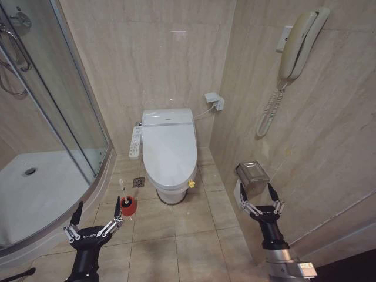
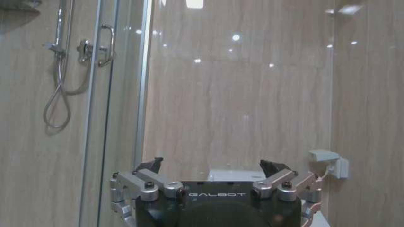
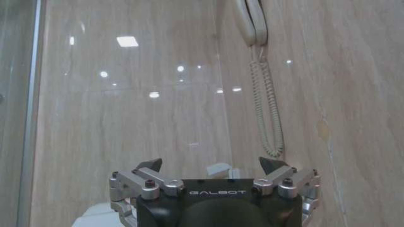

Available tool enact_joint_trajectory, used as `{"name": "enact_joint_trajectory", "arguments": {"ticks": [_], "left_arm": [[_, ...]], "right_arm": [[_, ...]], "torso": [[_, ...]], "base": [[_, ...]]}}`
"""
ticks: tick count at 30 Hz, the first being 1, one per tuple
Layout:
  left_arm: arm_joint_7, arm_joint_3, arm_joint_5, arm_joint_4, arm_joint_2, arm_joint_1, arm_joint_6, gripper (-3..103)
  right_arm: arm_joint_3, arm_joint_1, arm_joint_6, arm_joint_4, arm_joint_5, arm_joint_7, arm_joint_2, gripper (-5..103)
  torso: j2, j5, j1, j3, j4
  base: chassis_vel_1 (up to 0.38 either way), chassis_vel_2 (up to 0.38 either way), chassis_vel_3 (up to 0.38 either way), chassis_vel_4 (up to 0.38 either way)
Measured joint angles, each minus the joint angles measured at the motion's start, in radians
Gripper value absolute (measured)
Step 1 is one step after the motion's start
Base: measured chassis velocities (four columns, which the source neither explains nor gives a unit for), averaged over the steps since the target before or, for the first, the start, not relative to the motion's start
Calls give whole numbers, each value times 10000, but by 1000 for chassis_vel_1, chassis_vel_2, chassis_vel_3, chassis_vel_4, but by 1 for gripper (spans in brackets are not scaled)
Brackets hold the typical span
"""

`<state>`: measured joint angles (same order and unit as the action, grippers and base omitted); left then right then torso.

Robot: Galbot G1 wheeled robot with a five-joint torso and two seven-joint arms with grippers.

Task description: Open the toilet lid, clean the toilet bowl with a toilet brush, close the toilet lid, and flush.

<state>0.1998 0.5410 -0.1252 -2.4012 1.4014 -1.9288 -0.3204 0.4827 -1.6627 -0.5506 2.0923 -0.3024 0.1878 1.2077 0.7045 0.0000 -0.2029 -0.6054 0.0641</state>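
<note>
I see the toilet bowl (image 1: 167,191) against the back wall, toilet lid (image 1: 169,147) down on it. Toilet brush (image 1: 126,204) in its holder on the floor, left of the bowl's front. Shower tray (image 1: 41,188) at far left. Paper holder (image 1: 252,174) and phone (image 1: 299,44) on the right wall.

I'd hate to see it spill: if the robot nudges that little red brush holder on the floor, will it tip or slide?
The toilet brush stands upright in a small red holder cup, so it looks top-heavy and could tip if nudged high. The floor tiles look glossy, so a low push would probably slide it. The thin handle looks light, likely easy to lift.
</note>
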Motion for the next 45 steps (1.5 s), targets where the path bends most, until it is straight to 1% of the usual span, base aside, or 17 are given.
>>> {"name": "enact_joint_trajectory", "arguments": {"ticks": [16,18,25,27,30,31,32,33,35,37,38,40,41,42,43,44,45], "left_arm": [[-215,-116,38,647,-23,378,-187,100],[-236,-134,32,735,2,460,-188,100],[-304,-183,30,1004,183,634,-187,100],[-323,-217,40,1104,225,702,-185,100],[-331,-226,42,1163,242,755,-177,100],[-332,-225,42,1165,241,764,-177,100],[-338,-223,30,1170,229,779,-170,100],[-338,-223,30,1170,229,779,-170,100],[-337,-202,12,1156,211,777,-163,100],[-334,-183,-8,1146,190,780,-158,100],[-331,-164,-43,1137,168,786,-147,100],[-325,-141,-70,1102,168,785,-144,100],[-325,-141,-70,1102,168,785,-144,100],[-325,-139,-79,1099,166,773,-143,100],[-325,-139,-79,1099,166,773,-143,100],[-322,-137,-81,1099,164,760,-145,100],[-322,-134,-86,1100,154,760,-145,100]], "right_arm": [[-54,238,-149,-313,17,-4,62,100],[-82,316,-150,-424,15,-5,78,100],[-75,468,-160,-559,4,-13,43,100],[-73,475,-160,-549,0,-38,44,100],[-72,485,-164,-545,0,-69,51,100],[-70,492,-178,-544,2,-71,54,100],[-67,494,-240,-543,6,-62,65,100],[-67,494,-240,-543,6,-62,65,100],[-74,498,-265,-502,2,-46,86,100],[-89,503,-266,-461,-1,-27,96,100],[-127,506,-261,-412,-2,-6,110,100],[-182,511,-236,-375,29,12,133,100],[-182,511,-236,-375,29,12,133,100],[-211,508,-215,-362,91,43,165,100],[-211,508,-215,-362,91,43,165,100],[-238,508,-190,-354,135,79,185,100],[-263,504,-161,-353,176,127,201,100]], "torso": [[1,0,1,0,-2],[0,-2,-1,0,3],[-2,3,-3,-2,-7],[0,-5,0,1,4],[0,5,1,1,-1],[-1,4,-1,-1,-3],[0,-11,-2,0,6],[0,-11,-2,0,6],[-2,9,-4,-3,-6],[-4,-1,-11,-5,-4],[-4,-11,-13,-5,8],[-4,7,-11,-4,-8],[-4,7,-11,-4,-8],[-4,-7,-9,-3,-2],[-4,-7,-9,-3,-2],[-3,-1,-3,-1,-10],[-1,4,2,1,-4]], "base": [[-55,54,61,-58],[-197,202,190,-203],[-247,249,254,-250],[-303,290,306,-320],[-308,318,334,-337],[-338,304,335,-329],[-356,378,341,-336],[-356,378,341,-336],[-323,359,353,-361],[-289,261,286,-292],[-288,261,85,-205],[-168,176,98,-109],[-168,131,111,-109],[-63,13,12,-4],[-63,13,12,-4],[-14,13,45,78],[36,-47,45,89]]}}
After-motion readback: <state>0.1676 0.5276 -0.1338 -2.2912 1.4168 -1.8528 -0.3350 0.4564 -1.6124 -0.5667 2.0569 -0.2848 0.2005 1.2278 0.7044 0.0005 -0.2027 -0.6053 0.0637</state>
